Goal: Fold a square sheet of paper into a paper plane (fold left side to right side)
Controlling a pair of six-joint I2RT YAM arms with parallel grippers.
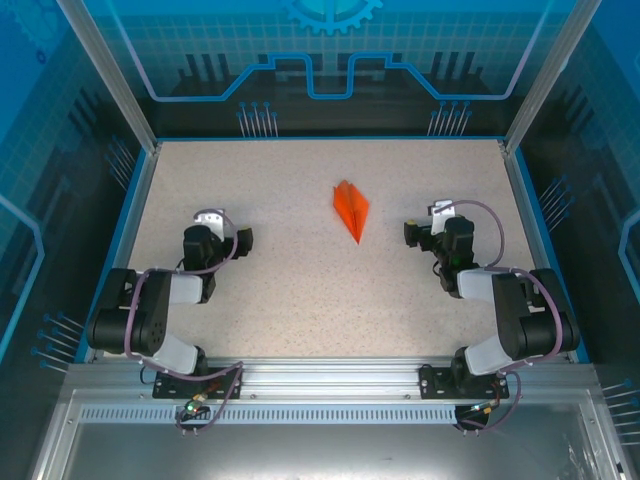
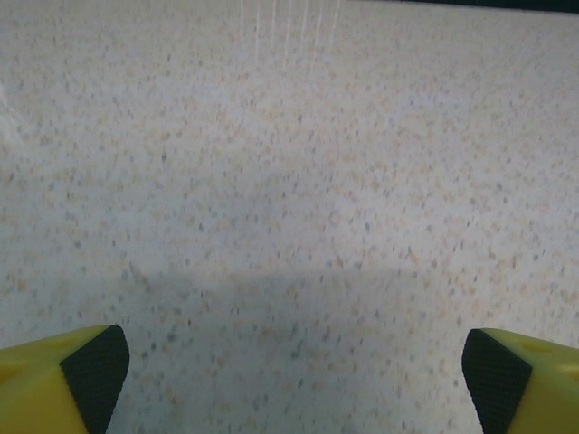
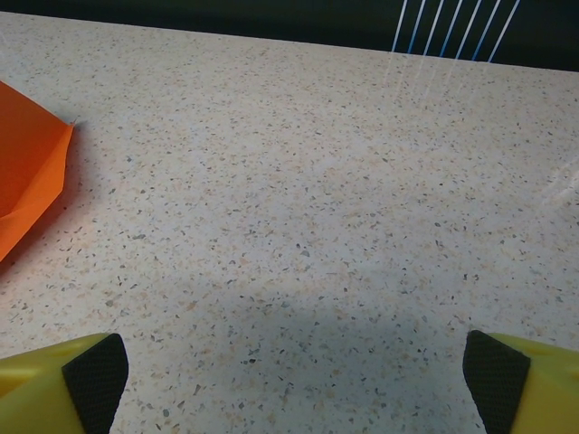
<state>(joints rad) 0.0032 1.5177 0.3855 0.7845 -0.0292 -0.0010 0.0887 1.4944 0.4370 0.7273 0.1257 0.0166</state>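
The orange paper plane (image 1: 351, 209) lies flat on the speckled table (image 1: 320, 300), a narrow dart with its point toward the near edge. Its edge also shows at the left of the right wrist view as an orange fold (image 3: 27, 176). My left gripper (image 1: 232, 232) is above the left of the table, well apart from the plane, open with bare table between its yellow fingers (image 2: 63, 380). My right gripper (image 1: 425, 228) sits to the right of the plane, open, nothing between its fingers (image 3: 68, 380).
Blue-lit walls and aluminium posts (image 1: 110, 75) enclose the table on three sides. A metal rail (image 1: 320, 380) carrying both arm bases runs along the near edge.
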